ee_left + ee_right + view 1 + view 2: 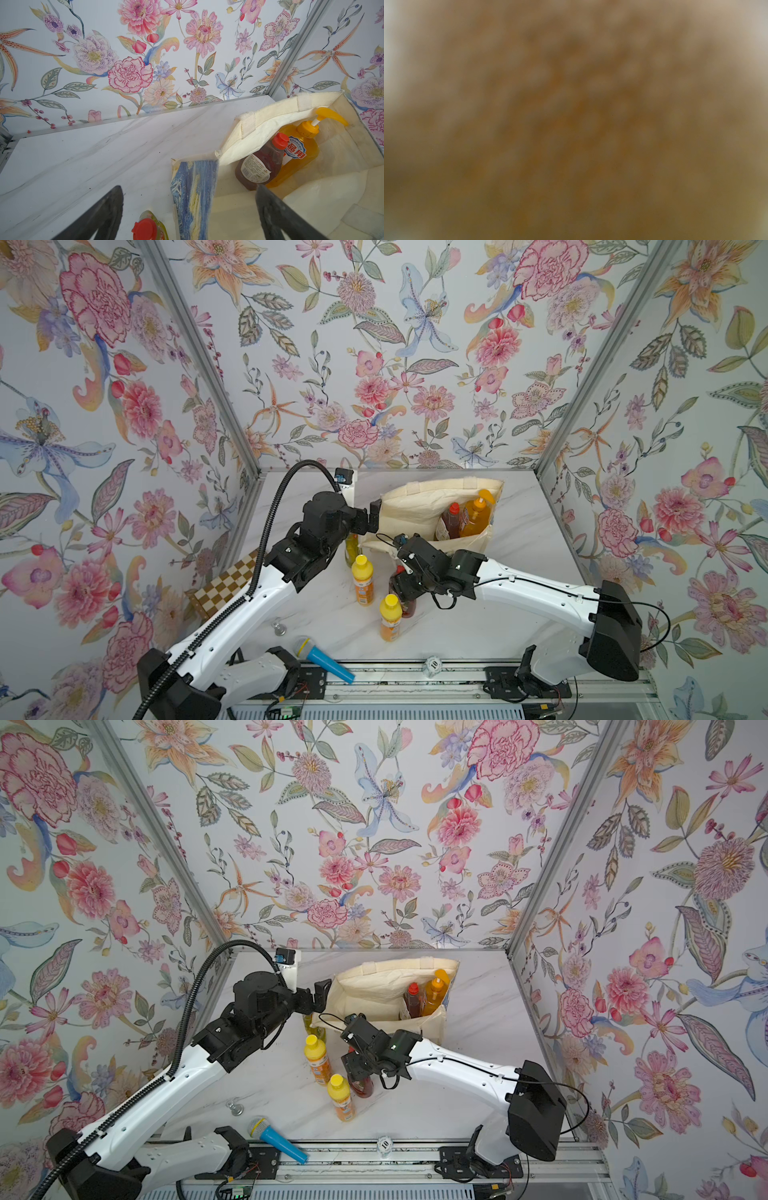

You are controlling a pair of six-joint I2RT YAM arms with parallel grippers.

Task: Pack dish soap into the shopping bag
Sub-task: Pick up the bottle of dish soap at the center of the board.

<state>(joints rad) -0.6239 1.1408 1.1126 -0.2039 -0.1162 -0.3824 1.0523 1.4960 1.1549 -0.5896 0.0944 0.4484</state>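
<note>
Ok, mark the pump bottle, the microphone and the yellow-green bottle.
pump bottle (pixel 297 150): left wrist view, on its label.
microphone (pixel 328 663): in a top view, on its blue handle.
yellow-green bottle (pixel 144 229): left wrist view, on its red cap.

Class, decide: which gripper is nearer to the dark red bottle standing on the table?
Right. The right gripper is down at the bottle; whether it grips is unclear. The left gripper is farther back, fingers open astride the bag's side rim.
</note>
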